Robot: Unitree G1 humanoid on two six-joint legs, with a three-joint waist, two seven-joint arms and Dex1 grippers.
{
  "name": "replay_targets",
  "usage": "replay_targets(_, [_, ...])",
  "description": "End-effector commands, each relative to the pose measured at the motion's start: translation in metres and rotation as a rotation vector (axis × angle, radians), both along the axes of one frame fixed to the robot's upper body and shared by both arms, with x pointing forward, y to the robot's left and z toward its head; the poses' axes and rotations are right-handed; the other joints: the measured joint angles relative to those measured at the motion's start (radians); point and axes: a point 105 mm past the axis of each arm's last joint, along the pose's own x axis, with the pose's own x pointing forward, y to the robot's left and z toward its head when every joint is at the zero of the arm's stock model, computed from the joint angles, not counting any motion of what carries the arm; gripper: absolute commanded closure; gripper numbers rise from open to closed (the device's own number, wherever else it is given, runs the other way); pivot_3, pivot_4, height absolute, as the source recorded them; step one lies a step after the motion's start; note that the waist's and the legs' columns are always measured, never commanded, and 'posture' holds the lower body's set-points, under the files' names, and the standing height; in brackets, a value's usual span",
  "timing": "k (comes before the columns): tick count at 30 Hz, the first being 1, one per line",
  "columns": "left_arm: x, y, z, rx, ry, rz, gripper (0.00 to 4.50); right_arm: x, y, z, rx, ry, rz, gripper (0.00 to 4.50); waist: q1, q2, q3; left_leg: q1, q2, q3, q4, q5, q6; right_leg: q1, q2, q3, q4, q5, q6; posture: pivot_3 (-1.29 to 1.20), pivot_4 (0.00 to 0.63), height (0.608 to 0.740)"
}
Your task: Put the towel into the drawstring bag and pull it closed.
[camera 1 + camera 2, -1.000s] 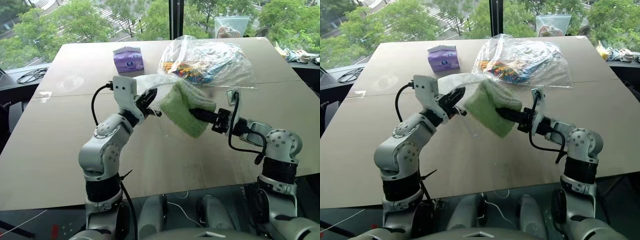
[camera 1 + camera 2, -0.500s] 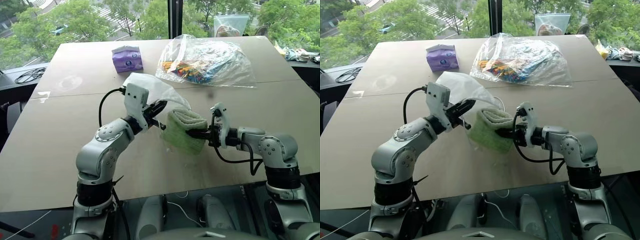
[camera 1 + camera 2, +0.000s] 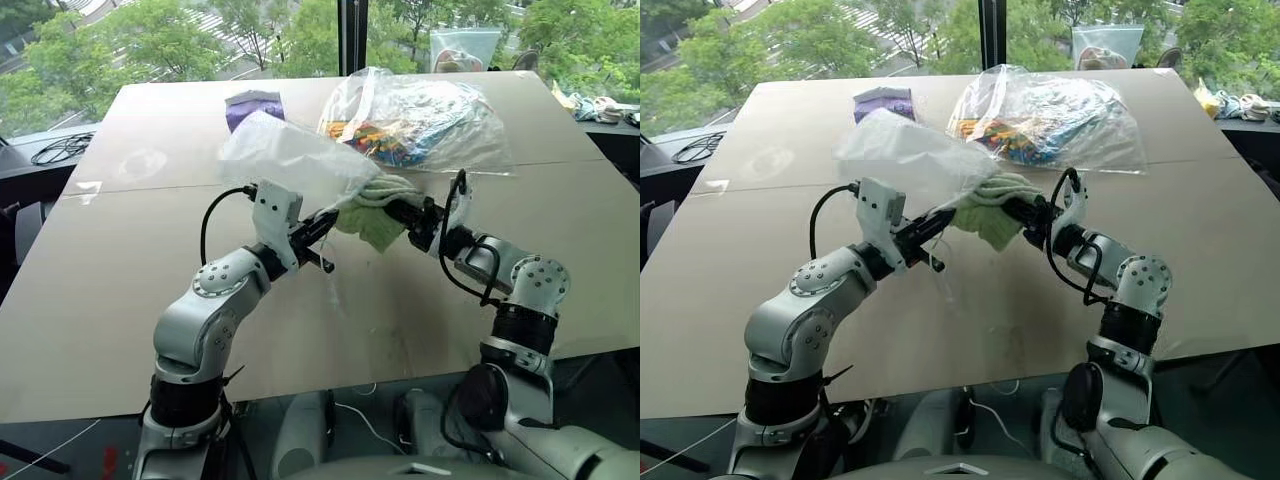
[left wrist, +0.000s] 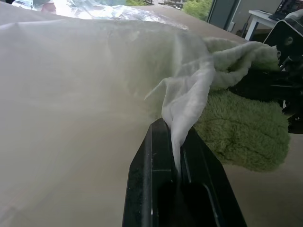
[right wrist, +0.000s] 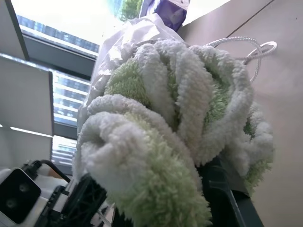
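The left claw [image 3: 322, 222] is clamped shut on the rim of the drawstring bag [image 3: 285, 160], holding it up above the bench [image 3: 120, 290]. The right claw [image 3: 405, 212] pinches the towel [image 3: 368, 212] at the bag's mouth, at three o'clock from the left claw. To do this well, the rim should be kept taut and the towel driven deep toward ten o'clock before letting go. The towel is fluffy, light green and bunched; the bag is thin, white and semi-sheer, ballooning toward the purple pack [image 3: 250, 102].
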Motion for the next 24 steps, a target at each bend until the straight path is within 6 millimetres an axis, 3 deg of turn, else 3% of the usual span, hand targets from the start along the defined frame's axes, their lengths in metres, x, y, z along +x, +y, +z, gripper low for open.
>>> replay_targets(1, [-0.006, -0.010, 0.016, -0.030, -0.062, -0.033, 4.50, -0.009, 0.016, 0.019, 0.084, -0.024, 0.038, 4.48, -0.001, 0.001, 0.001, 0.000, 0.000, 0.000, 0.000, 0.000, 0.000, 0.000, 0.000, 0.000, 0.000, 0.000, 0.000, 0.00, 0.150, 0.740])
replay_targets(6, [-0.008, -0.022, 0.025, -0.103, -0.079, -0.070, 4.50, -0.046, 0.051, 0.003, -0.093, -0.061, 0.237, 4.48, -0.002, 0.001, 0.001, 0.000, 0.000, -0.001, 0.000, 0.000, 0.000, 0.000, 0.000, 0.000, 0.000, -0.001, -0.001, 0.00, 0.150, 0.740])
replay_targets(10, [-0.011, -0.024, 0.027, -0.119, -0.088, -0.093, 4.50, -0.080, 0.061, 0.002, -0.155, -0.157, 0.429, 4.48, -0.004, 0.002, 0.001, 0.000, 0.000, -0.001, 0.000, 0.000, 0.000, 0.000, 0.001, 0.000, 0.000, -0.001, -0.001, 0.00, 0.150, 0.740])
replay_targets(12, [-0.014, -0.024, 0.030, -0.140, -0.089, -0.117, 4.50, -0.055, 0.053, 0.000, -0.129, -0.098, 0.285, 4.48, -0.003, 0.002, 0.001, 0.000, 0.000, -0.001, 0.000, 0.000, 0.000, 0.000, 0.000, 0.000, 0.000, -0.001, -0.002, 0.00, 0.150, 0.740])
replay_targets(14, [-0.018, -0.025, 0.032, -0.166, -0.087, -0.147, 4.50, -0.018, 0.036, 0.000, 0.009, 0.039, 0.063, 4.48, -0.001, 0.002, 0.001, 0.000, 0.000, -0.002, 0.001, 0.000, 0.000, 0.000, 0.000, 0.000, 0.000, -0.002, -0.003, 0.00, 0.150, 0.740])
replay_targets(15, [-0.019, -0.026, 0.032, -0.172, -0.085, -0.156, 4.50, -0.011, 0.031, 0.003, 0.077, 0.065, 0.028, 4.48, -0.002, 0.002, 0.001, 0.000, 0.000, -0.002, 0.001, 0.000, 0.000, 0.000, 0.000, -0.001, 0.000, -0.002, -0.003, 0.00, 0.150, 0.740])
replay_targets(17, [-0.021, -0.027, 0.031, -0.179, -0.079, -0.167, 4.50, -0.015, 0.032, 0.010, 0.099, 0.035, 0.059, 4.48, 0.004, 0.002, 0.002, 0.000, 0.000, -0.002, 0.002, -0.001, -0.001, 0.000, 0.000, -0.002, -0.001, -0.002, -0.003, 0.00, 0.150, 0.740])
replay_targets(20, [-0.024, -0.029, 0.030, -0.197, -0.070, -0.179, 4.50, -0.036, 0.048, 0.006, -0.047, -0.044, 0.173, 4.48, -0.008, 0.003, 0.003, -0.002, -0.001, -0.001, 0.001, 0.000, 0.000, -0.001, 0.000, 0.001, -0.001, -0.001, -0.002, 0.00, 0.150, 0.740])
replay_targets(24, [-0.016, -0.023, 0.032, -0.187, -0.089, -0.126, 4.50, -0.036, 0.037, 0.021, 0.086, -0.073, 0.147, 4.48, -0.008, 0.003, 0.003, -0.003, 0.000, -0.002, -0.002, 0.000, 0.000, -0.002, 0.003, 0.000, -0.001, 0.001, 0.001, 0.00, 0.150, 0.740])
